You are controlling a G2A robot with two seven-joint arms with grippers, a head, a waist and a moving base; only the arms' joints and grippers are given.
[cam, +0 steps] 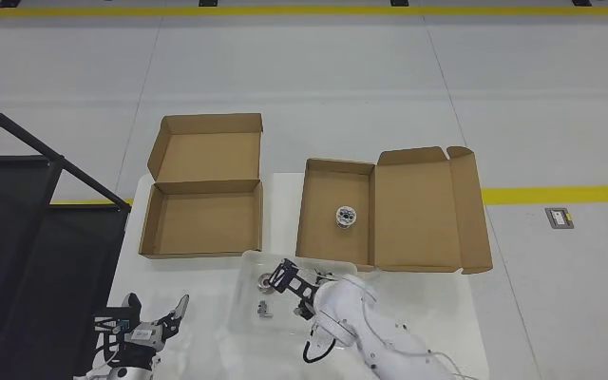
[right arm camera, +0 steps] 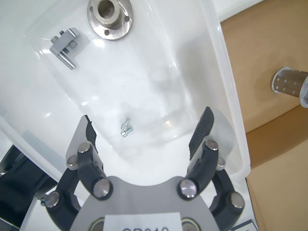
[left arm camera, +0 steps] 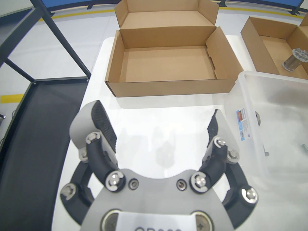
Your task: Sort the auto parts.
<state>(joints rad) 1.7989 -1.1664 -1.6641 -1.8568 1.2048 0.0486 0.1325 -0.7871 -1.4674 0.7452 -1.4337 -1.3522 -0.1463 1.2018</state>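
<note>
A clear plastic bin [right arm camera: 223, 56] sits at the near edge of the white table [cam: 282, 214]. It holds a round metal flange [right arm camera: 110, 14] with a raised hollow hub and small bolt holes. Just nearer than the flange lies a grey bracket [right arm camera: 64, 46] carrying a thin pin. Two small silver screws [right arm camera: 125, 131] lie side by side, touching, on the bin floor.

The right gripper [right arm camera: 147, 118] hangs over the bin, its fingers spread wide and holding nothing, with the screws between them. The left gripper [left arm camera: 157, 121] is over the table left of the bin, fingers also spread and empty.

Beyond the bin are two open cardboard boxes. The left box [cam: 199, 220] holds nothing. In the right box [cam: 323, 204] stands an upright perforated metal cylinder [cam: 346, 217].
</note>
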